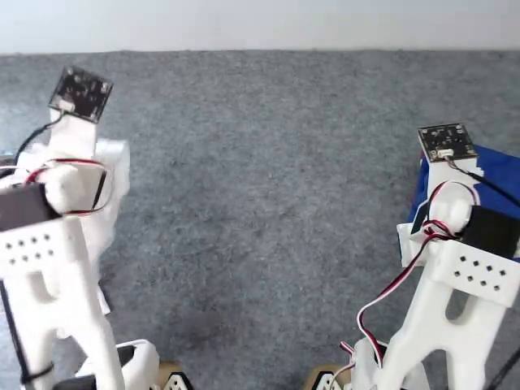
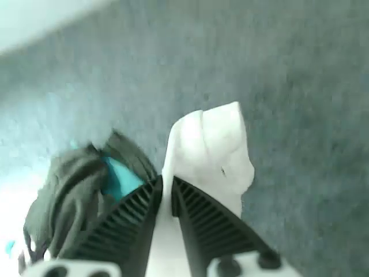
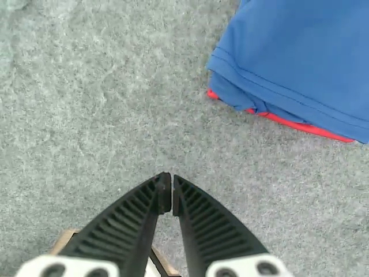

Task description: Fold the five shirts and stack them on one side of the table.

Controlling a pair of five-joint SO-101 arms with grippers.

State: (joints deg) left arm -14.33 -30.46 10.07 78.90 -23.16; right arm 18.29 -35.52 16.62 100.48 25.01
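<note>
My left gripper (image 2: 167,182) is shut on a white shirt (image 2: 213,150), which bulges out just past the fingertips above the grey table. In the high view the white shirt (image 1: 116,175) hangs beside the left arm (image 1: 49,211) at the table's left side. A crumpled dark grey shirt (image 2: 69,190) with a teal shirt (image 2: 121,176) tucked in it lies close to that gripper. My right gripper (image 3: 172,178) is shut with nothing in it, hovering over bare table. A short way beyond it, a folded blue shirt (image 3: 300,52) lies on a red shirt (image 3: 288,122).
The grey carpeted table (image 1: 268,162) stretches wide between the two arms. The blue shirt (image 1: 491,166) lies at the right edge, partly behind the right arm (image 1: 455,244). A pale wall borders the far edge.
</note>
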